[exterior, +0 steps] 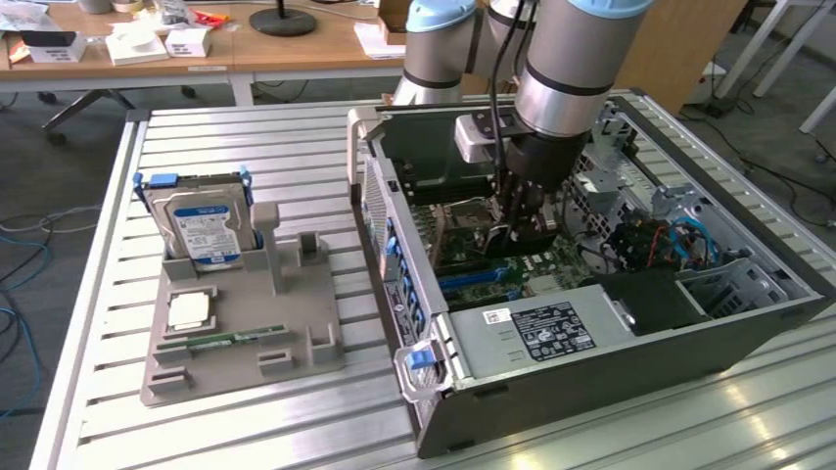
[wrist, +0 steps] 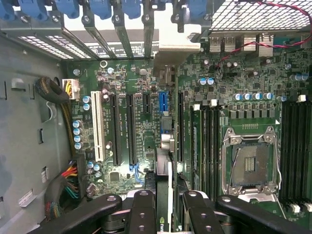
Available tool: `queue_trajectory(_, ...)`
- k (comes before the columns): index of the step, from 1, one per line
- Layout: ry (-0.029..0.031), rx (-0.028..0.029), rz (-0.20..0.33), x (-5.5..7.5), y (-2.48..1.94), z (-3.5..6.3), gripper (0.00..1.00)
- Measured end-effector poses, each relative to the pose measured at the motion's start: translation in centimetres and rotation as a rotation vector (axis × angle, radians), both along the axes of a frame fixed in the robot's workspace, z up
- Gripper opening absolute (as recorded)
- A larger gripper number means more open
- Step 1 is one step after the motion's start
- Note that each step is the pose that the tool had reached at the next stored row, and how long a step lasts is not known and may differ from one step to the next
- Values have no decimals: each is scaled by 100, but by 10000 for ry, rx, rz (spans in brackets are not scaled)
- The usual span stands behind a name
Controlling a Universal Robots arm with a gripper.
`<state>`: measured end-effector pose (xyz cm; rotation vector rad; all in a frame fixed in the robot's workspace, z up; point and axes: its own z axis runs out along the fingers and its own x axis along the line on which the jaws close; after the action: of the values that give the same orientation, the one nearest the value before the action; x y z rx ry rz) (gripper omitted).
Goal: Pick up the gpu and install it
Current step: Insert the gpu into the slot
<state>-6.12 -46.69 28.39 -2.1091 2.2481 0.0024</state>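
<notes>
**Wrist view: gpu clamped edge-on above the expansion slots**

We note the gripper [wrist: 168, 200] partly closed, its black fingers [wrist: 144, 209] pressing on either side of the gpu [wrist: 165, 170]. The card runs edge-on away from the camera to its grey end bracket [wrist: 178, 51], which sits at the rear slot openings. It stands over the motherboard [wrist: 122, 73], just beside the black expansion slots [wrist: 130, 126]. We cannot tell whether it is seated in a slot.

Surroundings: a white slot [wrist: 97, 126] and a cable bundle [wrist: 58, 97] lie on one side towards the case wall. The open CPU socket [wrist: 251, 163] and memory slots [wrist: 292, 146] lie on the other. Blue slot latches [wrist: 97, 7] line the rear edge beside the bracket. Room on either side of the card is narrow.

In the exterior view, the arm reaches down into the open computer case [exterior: 379, 196], which lies on its side on the slatted table [exterior: 235, 147]. The case also holds a power supply [exterior: 549, 328] and a drive bay with blue cables [exterior: 679, 240]. At the exterior view's left, well apart from the case, a grey fixture tray [exterior: 235, 377] carries an upright hard drive [exterior: 203, 230], a flat memory stick [exterior: 235, 339] and a pale square part [exterior: 190, 311].
</notes>
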Motion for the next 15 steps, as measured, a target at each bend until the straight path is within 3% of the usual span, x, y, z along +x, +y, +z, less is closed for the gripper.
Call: queue_trajectory(15,-1,2,0,-17,0,-1,26)
